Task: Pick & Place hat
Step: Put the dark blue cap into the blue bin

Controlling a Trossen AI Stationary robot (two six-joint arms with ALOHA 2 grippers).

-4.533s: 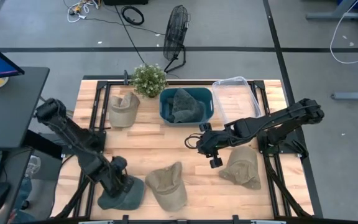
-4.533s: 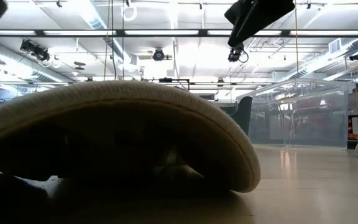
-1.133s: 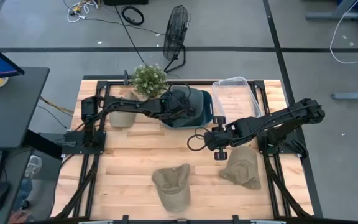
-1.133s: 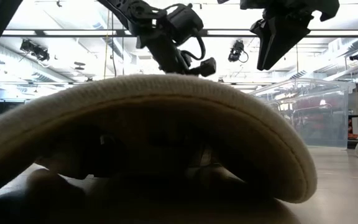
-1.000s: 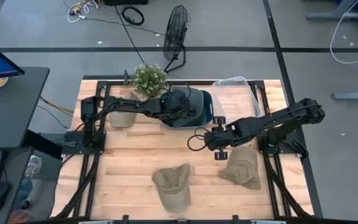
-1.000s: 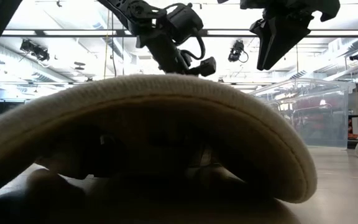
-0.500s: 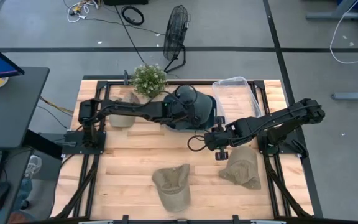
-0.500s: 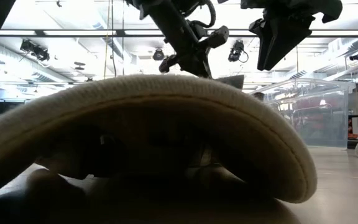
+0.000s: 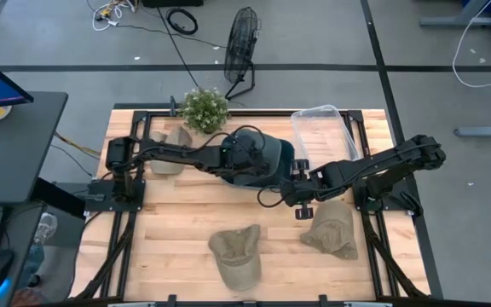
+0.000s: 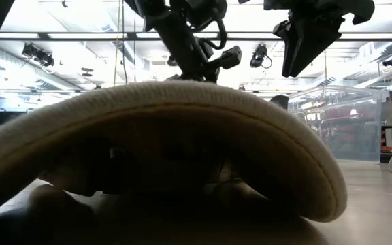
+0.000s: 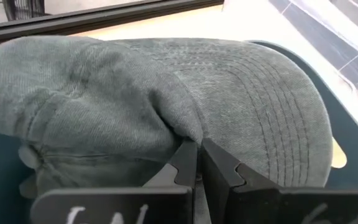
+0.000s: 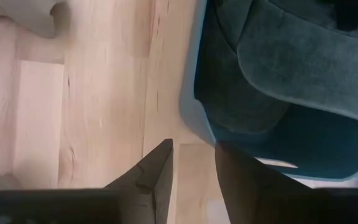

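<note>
A dark green hat (image 9: 262,155) sits over the teal bin (image 9: 286,152) at the table's far middle. My left gripper (image 9: 245,157) reaches in from the left and is shut on the hat (image 11: 135,81). The bin's wall (image 11: 353,149) shows around the hat. My right gripper (image 9: 301,203) hovers open over bare wood just off the bin's near right corner (image 12: 197,118), touching nothing. Dark cloth (image 12: 253,93) fills the bin in the right wrist view. My left gripper pinches a fold of the crown's cloth (image 11: 188,134) between its two fingertips, right where the crown meets the stitched brim (image 11: 272,106). The fingers come slanting down from the table's left. Whether the hat hangs clear of the bin's floor cannot be told.
Three tan hats lie on the wood: one near the front middle (image 9: 235,254), whose brim (image 10: 155,136) fills the low view, one at the right (image 9: 335,226), one at the far left (image 9: 167,141) behind my left arm. A potted plant (image 9: 205,109) and a clear tub (image 9: 322,135) stand at the back.
My left gripper, shut on the dark hat, has moved a long way toward the table's far edge and right, and the hat has come along, now covering most of the bin. My right arm has moved a little.
</note>
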